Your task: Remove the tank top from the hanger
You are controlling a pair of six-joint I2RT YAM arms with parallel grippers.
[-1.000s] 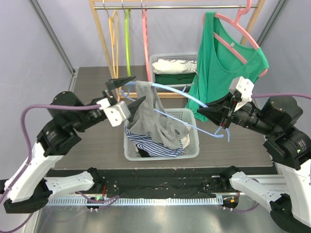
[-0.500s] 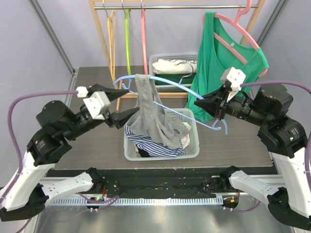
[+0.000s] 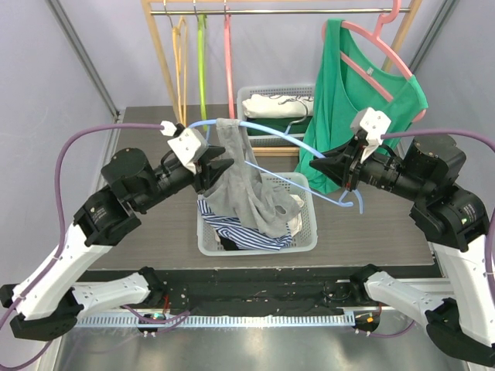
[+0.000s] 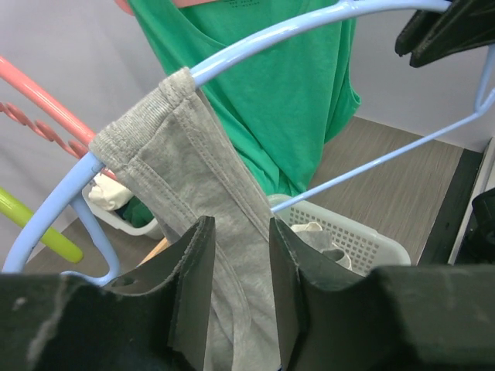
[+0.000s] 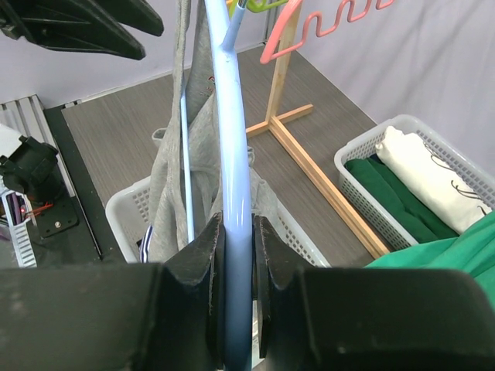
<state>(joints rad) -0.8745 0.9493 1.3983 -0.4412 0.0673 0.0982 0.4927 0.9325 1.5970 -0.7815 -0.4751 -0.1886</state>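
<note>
While the right pincer [image 5: 236,226] is closed tight on the blue hanger [image 5: 230,116], the left pincer [image 4: 241,232] is closing its two fingers on the grey tank top [image 4: 174,158], just below the strap folded over the hanger rod. Lower, the cloth falls into a white basket [image 3: 308,232].

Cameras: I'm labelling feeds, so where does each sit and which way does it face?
Top external: above and behind the bases, looking down at the blue hanger, grey tank top and white basket; left arm and right arm show.
Left wrist: on the left arm, facing the tank top's strap between the fingers of the left claw.
Right wrist: on the right arm, facing along the hanger held in the right claw.
Shared: all see hanger and tank top.
</note>
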